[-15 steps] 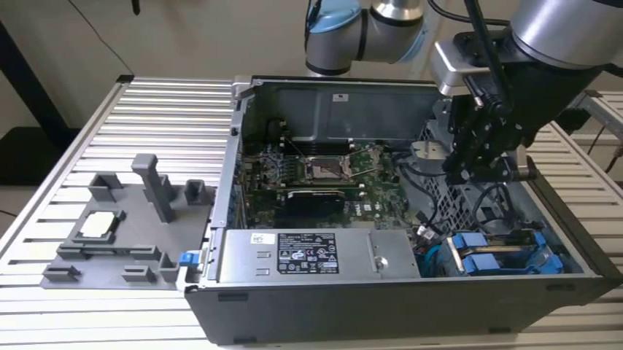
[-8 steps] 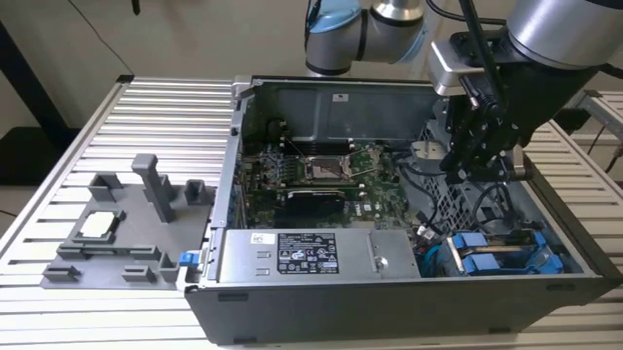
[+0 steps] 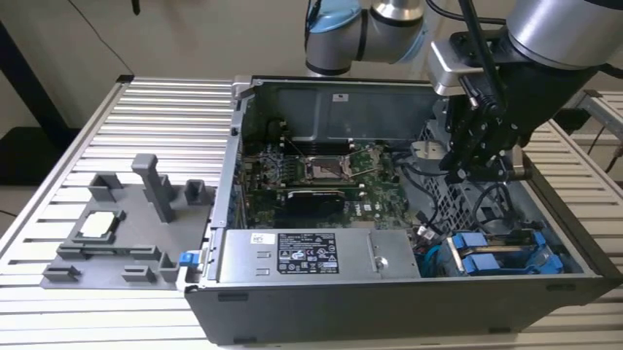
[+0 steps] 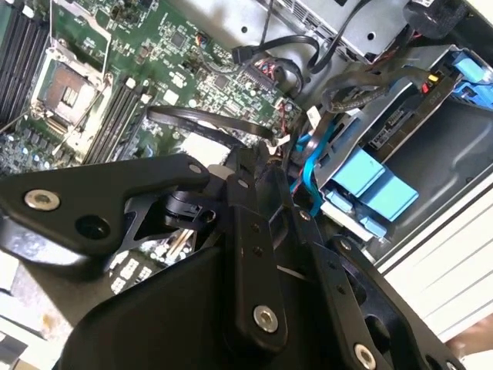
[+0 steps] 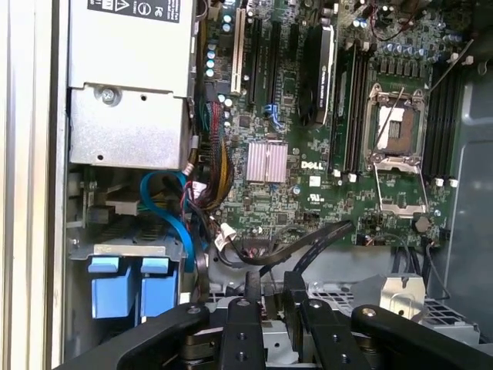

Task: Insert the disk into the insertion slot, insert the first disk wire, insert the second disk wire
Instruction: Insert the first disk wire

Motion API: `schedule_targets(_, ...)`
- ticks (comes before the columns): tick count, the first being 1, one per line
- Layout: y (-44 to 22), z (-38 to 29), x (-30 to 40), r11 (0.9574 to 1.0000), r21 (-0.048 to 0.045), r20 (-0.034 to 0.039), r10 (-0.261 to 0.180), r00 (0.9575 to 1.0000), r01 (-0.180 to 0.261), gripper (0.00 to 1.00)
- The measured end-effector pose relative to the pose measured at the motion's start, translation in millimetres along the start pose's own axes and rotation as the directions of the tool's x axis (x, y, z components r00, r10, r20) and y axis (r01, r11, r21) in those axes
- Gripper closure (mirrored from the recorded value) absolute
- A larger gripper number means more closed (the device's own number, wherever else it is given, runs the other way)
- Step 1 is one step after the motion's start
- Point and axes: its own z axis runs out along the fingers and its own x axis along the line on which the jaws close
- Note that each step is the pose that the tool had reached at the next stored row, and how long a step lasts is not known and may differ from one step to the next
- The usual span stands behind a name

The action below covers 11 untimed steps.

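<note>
**Disk looks seated, claw over the cables**

The disk (image 3: 492, 257) is at the lower right of the exterior view. Its blue carrier frames stand side by side in the bay of the computer case (image 3: 389, 313), so I'm calling the slot step done. I only get the blue plastic from here. The silver body is down in the bay, and with two carriers showing I can't say which is ours.

The claw (image 3: 479, 173) hangs inside the case at the right of that frame, above the bay and beside the motherboard (image 3: 311, 175).

In the first wrist view a black cable (image 5: 308, 247) runs across the lower centre towards the claw. A blue cable (image 5: 171, 212) loops down by the carriers, under the power-supply box (image 5: 131, 100).

My read is that we're on the wiring, probably the first disk wire.

The claw is narrowly open, but I can't tell whether that black cable is between its fingers, because its own linkage blocks the view.

Seating a wire here calls for a connector squared to its port, in very little room. I can't make out the port at all.

Out on the tabletop (image 3: 58, 313), the grey fixture (image 3: 127, 226) sits well apart at the left.
</note>
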Motion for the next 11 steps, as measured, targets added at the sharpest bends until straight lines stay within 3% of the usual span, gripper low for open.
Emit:
schedule_targets(2, 0.0, 0.0, 0.0, 1.0, 0.0, 0.0003, 0.0, 1.0, 0.0, 0.75)
schedule_targets(3, 0.0, 0.0, 0.0, 1.0, 0.0, 0.0005, 0.0, 1.0, 0.0, 0.82)
schedule_targets(11, 0.0, 0.0, 0.0, 1.0, 0.0001, 0.0016, 0.0, 1.0, 0.0, 0.85)
